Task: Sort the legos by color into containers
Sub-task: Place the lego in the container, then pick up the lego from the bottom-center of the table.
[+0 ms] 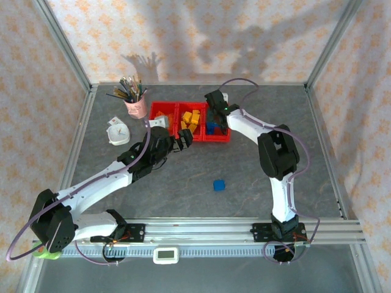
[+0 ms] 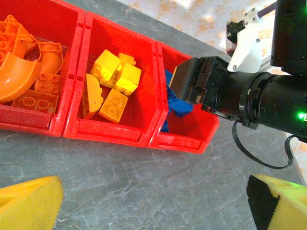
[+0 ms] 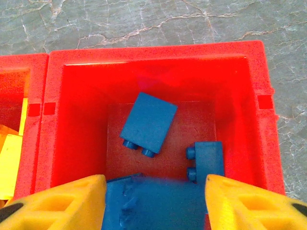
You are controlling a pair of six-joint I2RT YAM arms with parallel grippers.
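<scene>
Grey marbled tabletop point(image 1: 244, 201) inside floral-papered walls point(image 1: 201, 36). At upper centre, three joined red plastic bins point(image 1: 177, 102) hold orange plastic bricks point(image 2: 29, 62), yellow bricks point(image 2: 112, 79) and blue bricks point(image 3: 148, 122). A loose blue brick point(image 1: 219, 185) lies mid-frame. The right gripper point(image 3: 153, 191) dips into the rightmost bin; whether it grasps is unclear. The left gripper point(image 2: 153, 201) hovers below the bins, spread wide.

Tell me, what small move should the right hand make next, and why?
Probably the right hand should open fully: a blue brick sits between its fingers, over the red bin holding other blue bricks, so it would drop in.
</scene>
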